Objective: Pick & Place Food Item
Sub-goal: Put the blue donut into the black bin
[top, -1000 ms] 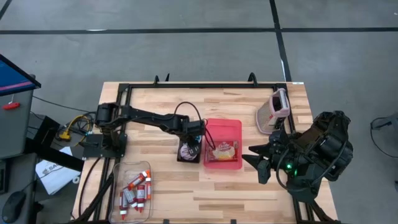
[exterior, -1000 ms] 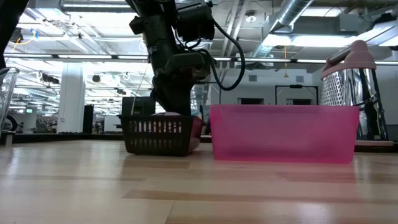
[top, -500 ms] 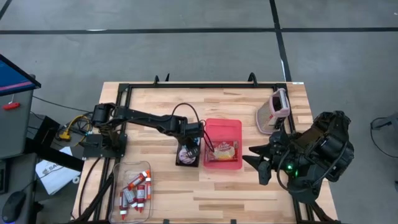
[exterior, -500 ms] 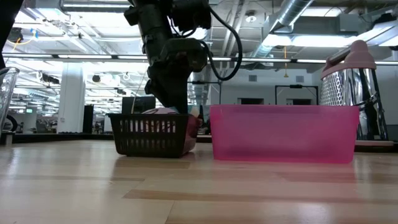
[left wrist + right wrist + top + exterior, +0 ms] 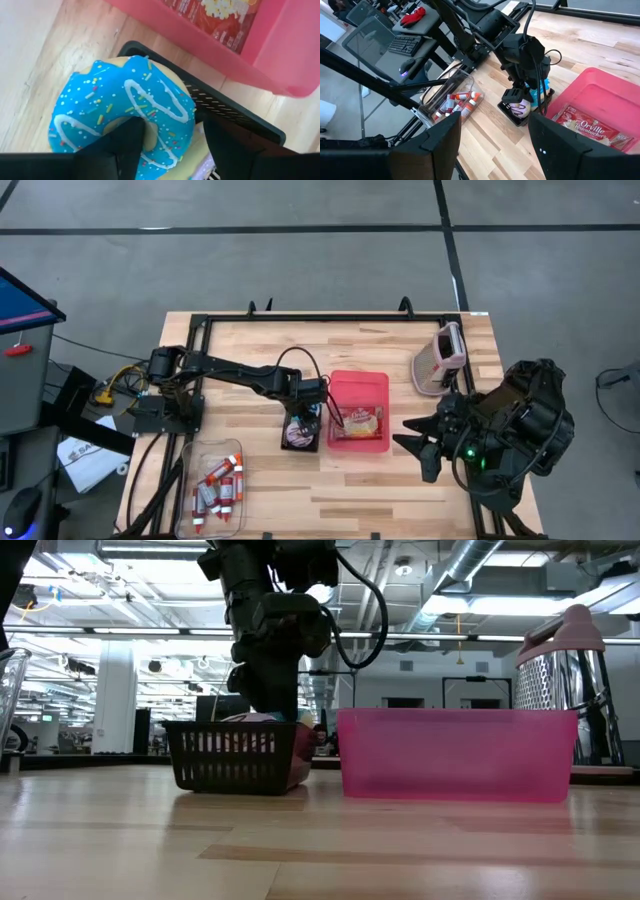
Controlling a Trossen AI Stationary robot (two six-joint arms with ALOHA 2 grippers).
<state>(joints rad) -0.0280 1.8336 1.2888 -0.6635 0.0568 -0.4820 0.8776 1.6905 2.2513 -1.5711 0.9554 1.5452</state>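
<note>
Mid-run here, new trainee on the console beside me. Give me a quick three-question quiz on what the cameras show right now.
1. True or false: the popcorn packet lies in the pink bin.
2. Which tool is over the black basket: A left, B right?
3. What colour is the icing on the donut between the left tool fingers?

Key: 1 true. 2 A; the right tool waits open beside the bin. 3 blue.

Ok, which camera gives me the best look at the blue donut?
The left wrist view: the blue donut fills it, icing and sprinkles clear, one finger through its hole. The right wrist view shows a blue sliver, the low view only a top edge above the black basket, the high view almost nothing.
</note>
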